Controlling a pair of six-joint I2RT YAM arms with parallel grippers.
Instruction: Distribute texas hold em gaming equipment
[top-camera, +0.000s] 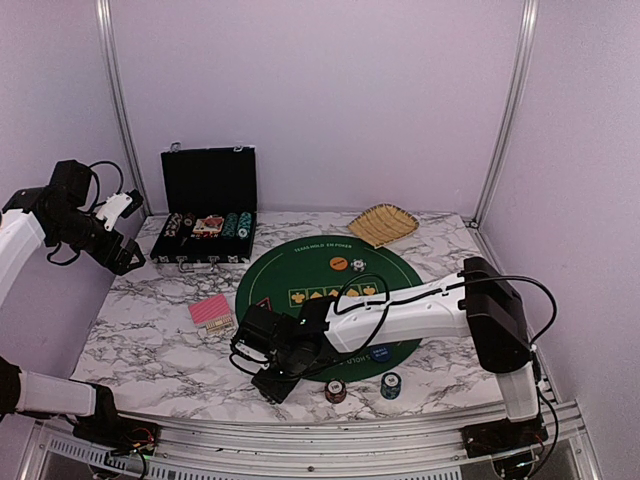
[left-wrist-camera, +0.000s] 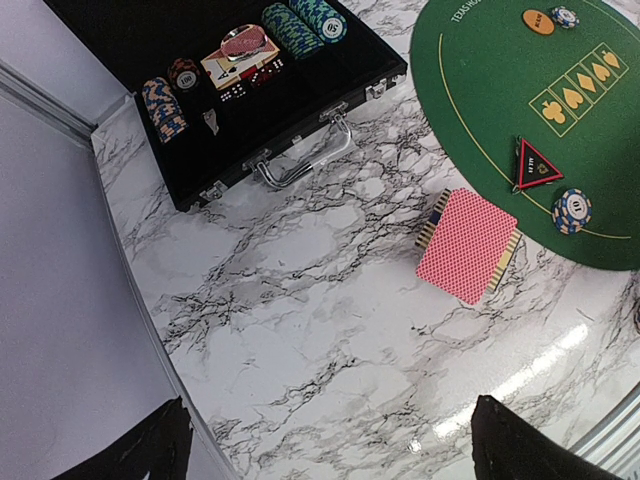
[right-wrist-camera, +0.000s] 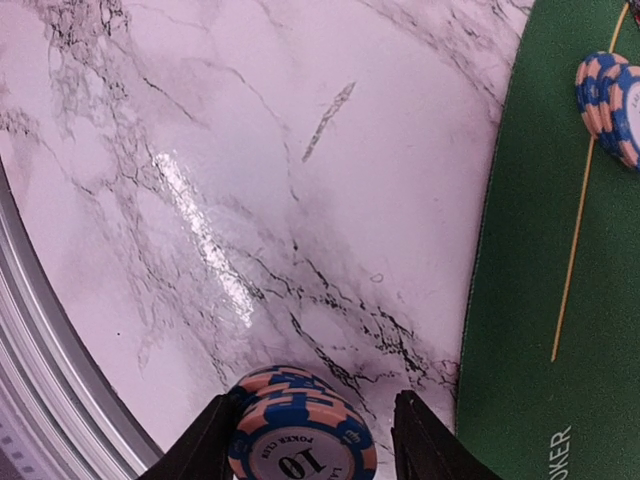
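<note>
My right gripper (right-wrist-camera: 310, 420) is open low over the marble, left of the green mat (top-camera: 322, 252). A stack of blue-and-peach poker chips (right-wrist-camera: 300, 440) marked 10 stands between its fingers, against the left finger with a small gap to the right one. In the top view this gripper (top-camera: 272, 382) is near the front edge. My left gripper (left-wrist-camera: 335, 450) is open and empty, raised at the far left (top-camera: 122, 258). The pink-backed cards (left-wrist-camera: 467, 243) lie on the marble beside the mat. A black-red triangular marker (left-wrist-camera: 535, 165) and a chip stack (left-wrist-camera: 572, 210) sit at the mat's edge.
An open black case (top-camera: 208, 215) with chips stands at the back left. A tan basket (top-camera: 382, 224) lies at the back. An orange button (top-camera: 339, 264) and a chip (top-camera: 358, 264) sit on the mat. Two chip stacks (top-camera: 336, 390) (top-camera: 390, 384) stand near the front edge.
</note>
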